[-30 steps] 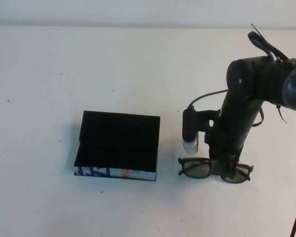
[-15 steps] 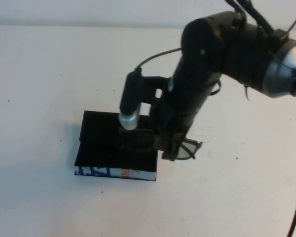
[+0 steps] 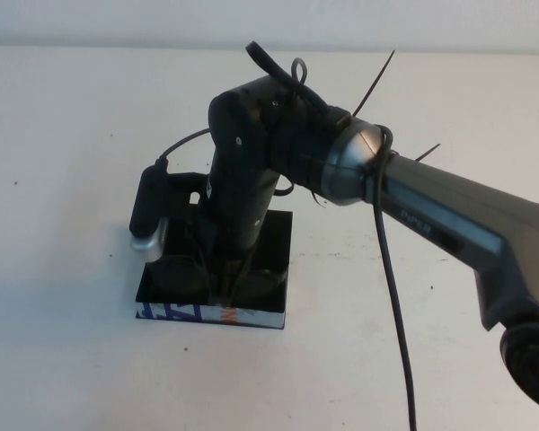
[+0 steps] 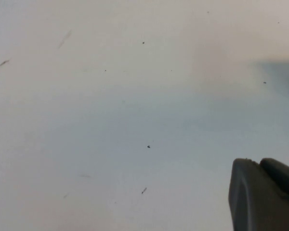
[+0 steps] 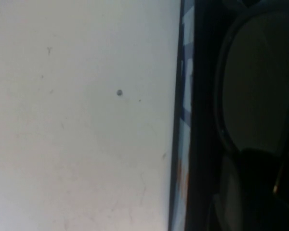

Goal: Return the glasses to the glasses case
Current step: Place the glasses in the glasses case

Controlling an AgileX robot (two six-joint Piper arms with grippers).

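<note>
White table (image 3: 72,135); right gripper (image 3: 223,280), glasses (image 5: 250,86) over glasses case (image 3: 274,310); left gripper (image 4: 262,195) apart

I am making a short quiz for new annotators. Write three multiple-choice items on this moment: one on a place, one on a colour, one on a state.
1. Where are the glasses?
A. on the table right of the case
B. over the glasses case
C. by the far table edge

2. What colour is the case lid?
A. black
B. red
C. white

3. What is the right gripper doing?
A. parked away from the case
B. resting on bare table
C. down at the case with the glasses

Key: 1 B, the lenses show against the black top. 2 A, the flat top is black. 3 C, the right arm reaches onto the case; the left gripper sits over bare table.
</note>
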